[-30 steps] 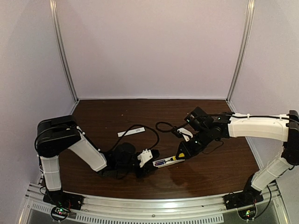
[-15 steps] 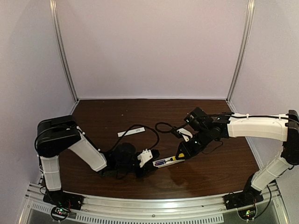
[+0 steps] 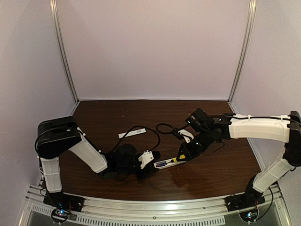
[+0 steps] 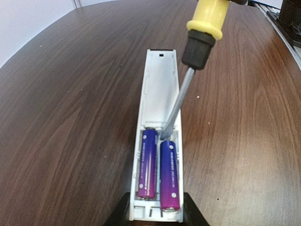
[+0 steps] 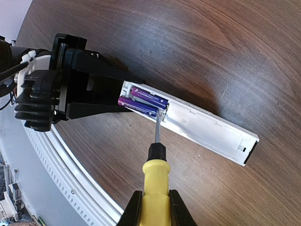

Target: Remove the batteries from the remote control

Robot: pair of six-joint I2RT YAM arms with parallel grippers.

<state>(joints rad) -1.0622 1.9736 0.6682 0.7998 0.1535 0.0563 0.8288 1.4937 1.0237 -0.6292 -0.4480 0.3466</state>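
The white remote control (image 3: pixel 166 164) lies on the table with its battery bay open. My left gripper (image 3: pixel 149 165) is shut on its near end, a black finger on each side (image 4: pixel 155 214). Two purple batteries sit side by side in the bay, the left one (image 4: pixel 146 162) and the right one (image 4: pixel 170 174); the right one sits a little nearer the gripper. My right gripper (image 5: pixel 153 207) is shut on the yellow-handled screwdriver (image 5: pixel 156 181). The screwdriver's tip rests at the far end of the right battery (image 5: pixel 141 107). The remote (image 5: pixel 207 129) runs diagonally in the right wrist view.
A thin flat white cover strip (image 3: pixel 132 133) lies behind the left arm. A black cable loops over the table near it (image 3: pixel 149 129). The metal rail of the table's near edge (image 3: pixel 150 211) runs along the front.
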